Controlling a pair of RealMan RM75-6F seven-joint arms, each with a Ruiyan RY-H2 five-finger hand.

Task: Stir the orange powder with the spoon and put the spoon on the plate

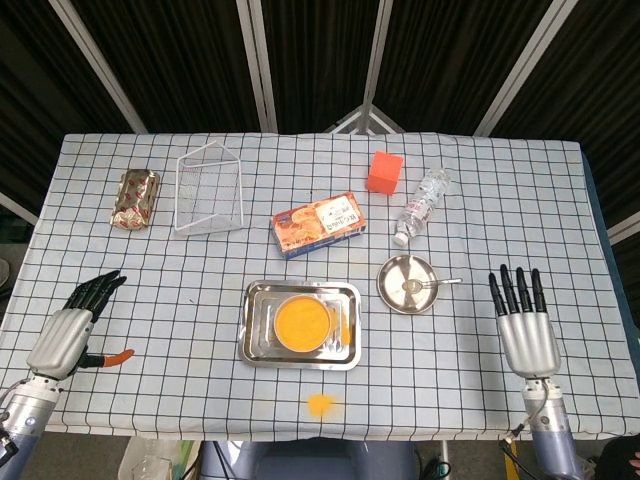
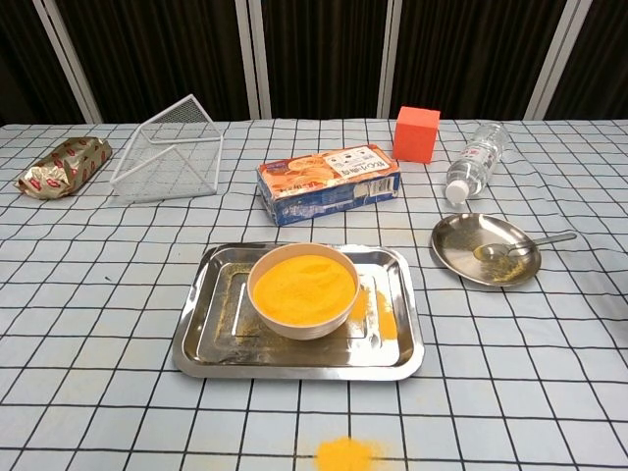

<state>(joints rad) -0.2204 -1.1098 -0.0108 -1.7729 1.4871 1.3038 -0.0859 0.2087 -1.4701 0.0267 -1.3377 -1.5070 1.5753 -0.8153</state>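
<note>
Nearest the robot, a little heap of spilled orange powder sits on the checked tablecloth, close to the front edge. The right hand hovers flat over the cloth at the near right, its fingers straight and spread, and it holds nothing. The left hand is at the near left, fingers loosely stretched and holding nothing too; a small orange tip pokes out beside it, and what that is cannot be told. A bit further in is the metal tray, with the bowl of orange powder standing in it. The tray is likely there to catch spills, and some powder does lie on it by the bowl. To the right of the tray is the small round metal plate. The spoon lies on it, scoop end in the plate and handle sticking out over the rim toward the right hand's side. The hand is well apart from the spoon, nearer the robot, so the job looks done. Far back are a biscuit box, an orange cube, a lying water bottle, a wire basket and a snack packet.
</note>
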